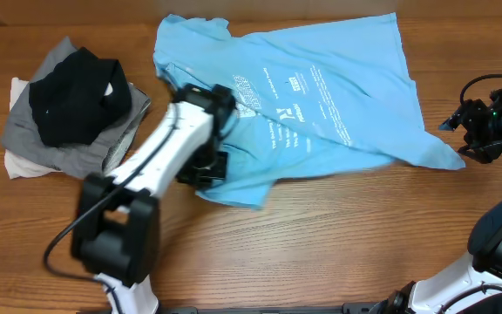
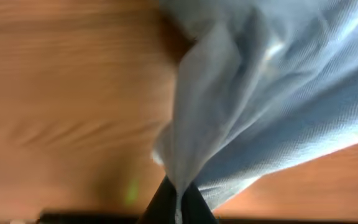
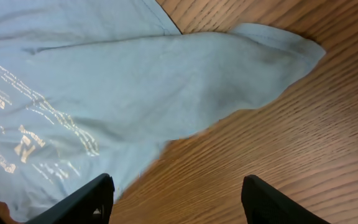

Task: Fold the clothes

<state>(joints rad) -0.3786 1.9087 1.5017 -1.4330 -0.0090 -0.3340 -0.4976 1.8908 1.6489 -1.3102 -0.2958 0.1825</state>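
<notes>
Overhead, I see the sky-blue T-shirt [image 1: 321, 96] rumpled across the table [image 1: 321, 253]. The left gripper [image 1: 209, 167] is at its near-left edge, the right gripper [image 1: 467, 126] is just beside its right corner, and the pile of clothes [image 1: 72, 109] sits far left. On my left wrist view, the jaws pinch a gather of blue cloth. On my right wrist view, the jaws stand spread over wood, holding nothing.

Overhead: straight down from high up, wide over the worktop [image 1: 338, 235]. Left wrist: pressed close behind the left pincer [image 2: 178, 202] near mid-worktop, blurred. Right wrist: low by the right edge, over the right pincer [image 3: 178, 196], facing left. Shared by all: the shirt [image 1: 347, 96].
</notes>
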